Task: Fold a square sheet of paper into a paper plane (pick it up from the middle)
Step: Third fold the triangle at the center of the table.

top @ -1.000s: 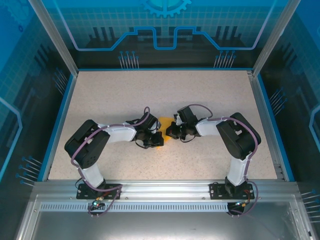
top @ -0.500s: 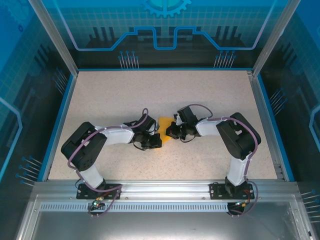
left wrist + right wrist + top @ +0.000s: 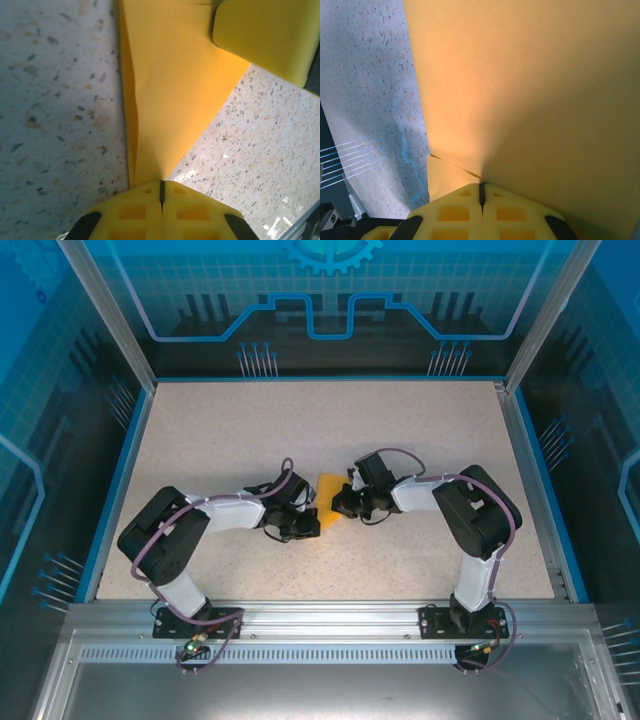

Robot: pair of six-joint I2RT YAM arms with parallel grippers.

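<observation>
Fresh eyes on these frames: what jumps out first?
The orange-yellow paper in the middle of the table, with both arms reaching in to it. The left gripper is shut on its narrow tip; the right gripper is shut on one edge.

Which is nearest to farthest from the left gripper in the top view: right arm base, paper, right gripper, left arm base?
1. paper, pinched in the left gripper.
2. right gripper, just to its right, also on the paper.
3. left arm base, near-left edge.
4. right arm base, near-right edge.
</observation>
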